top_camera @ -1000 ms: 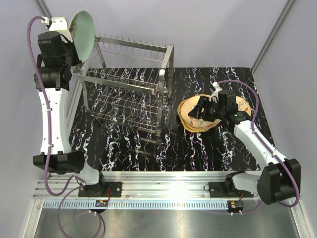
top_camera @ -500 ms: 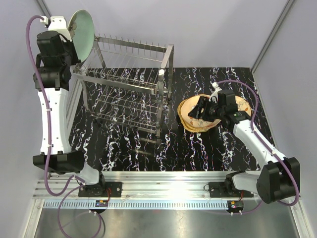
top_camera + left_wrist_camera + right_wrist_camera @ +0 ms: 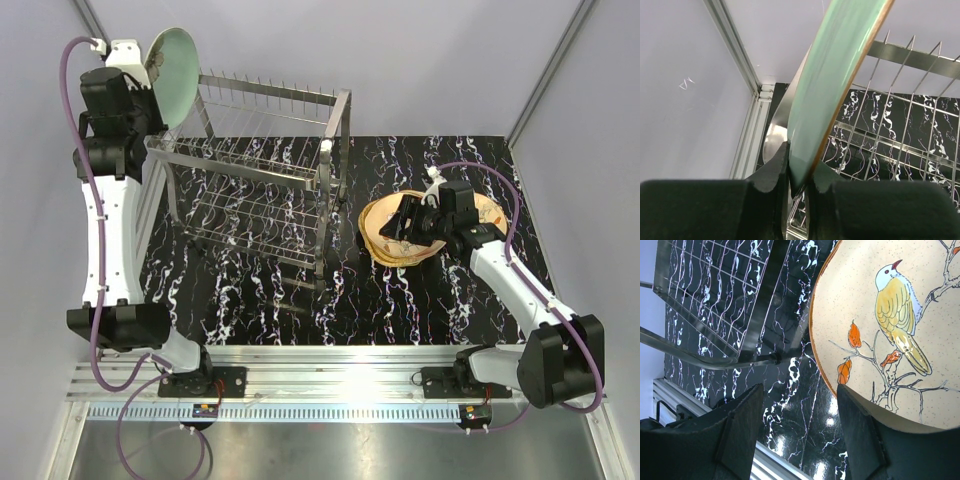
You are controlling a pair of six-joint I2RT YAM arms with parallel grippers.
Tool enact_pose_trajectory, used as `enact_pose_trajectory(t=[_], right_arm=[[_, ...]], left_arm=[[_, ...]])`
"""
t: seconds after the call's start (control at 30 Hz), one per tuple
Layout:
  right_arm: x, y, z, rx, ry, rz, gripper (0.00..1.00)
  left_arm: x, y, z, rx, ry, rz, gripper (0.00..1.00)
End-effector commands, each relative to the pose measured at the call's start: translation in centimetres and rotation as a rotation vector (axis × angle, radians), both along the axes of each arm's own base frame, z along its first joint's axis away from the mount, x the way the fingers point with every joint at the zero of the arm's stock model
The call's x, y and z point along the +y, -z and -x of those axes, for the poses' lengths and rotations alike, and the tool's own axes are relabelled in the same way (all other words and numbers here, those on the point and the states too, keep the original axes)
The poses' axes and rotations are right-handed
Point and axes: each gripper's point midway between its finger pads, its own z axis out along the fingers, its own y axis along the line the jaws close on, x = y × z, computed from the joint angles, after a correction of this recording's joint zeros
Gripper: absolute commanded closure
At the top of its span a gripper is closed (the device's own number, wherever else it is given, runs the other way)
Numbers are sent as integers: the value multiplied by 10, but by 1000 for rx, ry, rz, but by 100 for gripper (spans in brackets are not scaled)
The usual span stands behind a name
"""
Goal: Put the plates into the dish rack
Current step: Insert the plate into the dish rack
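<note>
Steel prongs (image 3: 262, 93) along the top of the dish rack (image 3: 255, 170) looked like the main hazard. The mint-green plate (image 3: 840, 85) stood on edge, tilted, above the rack's far left corner, and the left hand (image 3: 797, 165) was clamped only on its lower rim. With so little of the rim held and most of the plate's weight above the grip, it could have swung or slid out between the fingers. Had it come down out of line with a gap, its edge would have struck a prong tip, jarring the plate loose or shoving the rack across the bench (image 3: 400, 300).

Right of the rack lay the stack of plates (image 3: 372, 238), the bird plate (image 3: 900, 315) on top. The right hand (image 3: 799, 390) hung open at that plate's rim on the side facing the rack; contact could not be made out. A shallow bite there might have dragged the stack or lifted two plates together.
</note>
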Motion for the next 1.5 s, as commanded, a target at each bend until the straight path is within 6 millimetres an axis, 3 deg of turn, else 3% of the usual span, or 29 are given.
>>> enact_pose_trajectory(t=[0.0,0.43,0.97,1.33,1.47], right_arm=[[4,-14,-9,-64,-15,3,33],[4,-13,-9,-60,-15,1,33],[4,-11,-9,-51,-13,0,32],[4,-9,-8,-42,-13,0,32],[4,-9,-8,-44,-11,1,32]], left_arm=[[-5,-63,-4,-237,34,-10,100],[-6,-37,-6,-177,42,3,100],[4,-25,-2,-144,-18,-4,96],[5,-22,7,-141,-27,-3,66],[4,-24,9,-145,-27,-2,67]])
